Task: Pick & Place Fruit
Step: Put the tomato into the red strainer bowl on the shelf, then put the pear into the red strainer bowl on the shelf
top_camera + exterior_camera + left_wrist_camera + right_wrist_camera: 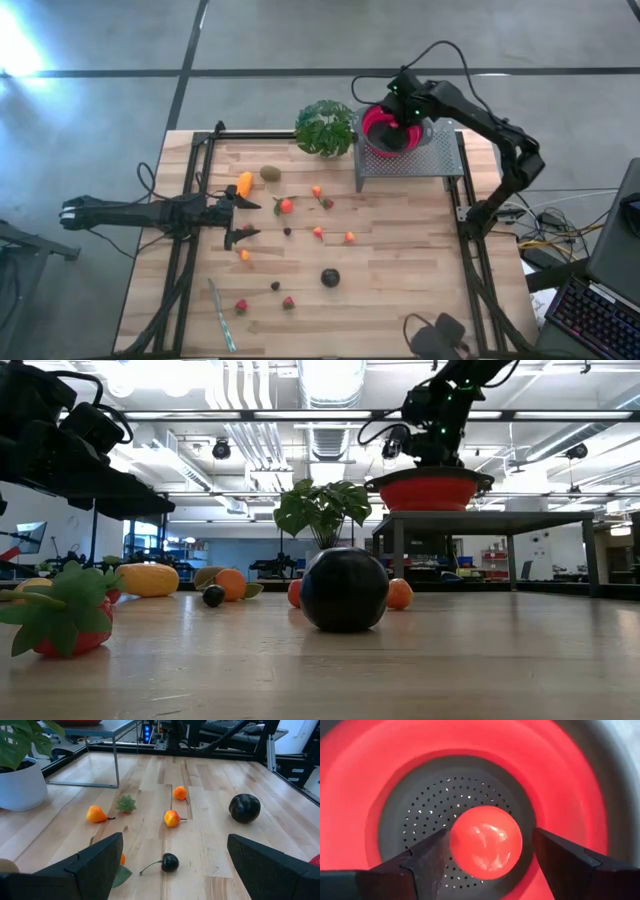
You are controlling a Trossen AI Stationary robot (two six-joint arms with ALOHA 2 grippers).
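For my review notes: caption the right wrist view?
Right gripper open around a red ball in the red colander.

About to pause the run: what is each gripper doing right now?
Left gripper: open, empty, low over the wooden table.
Right gripper: open around a round red fruit inside the red perforated bowl; contact cannot be told.

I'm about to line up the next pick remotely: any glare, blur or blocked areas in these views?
High view: window glare washes out the floor at upper left; the table is evenly lit. Low view: the near strawberry is soft, ceiling lights bright. Right wrist view: the red ball shows specular highlights, the red bowl blurs at the edges.
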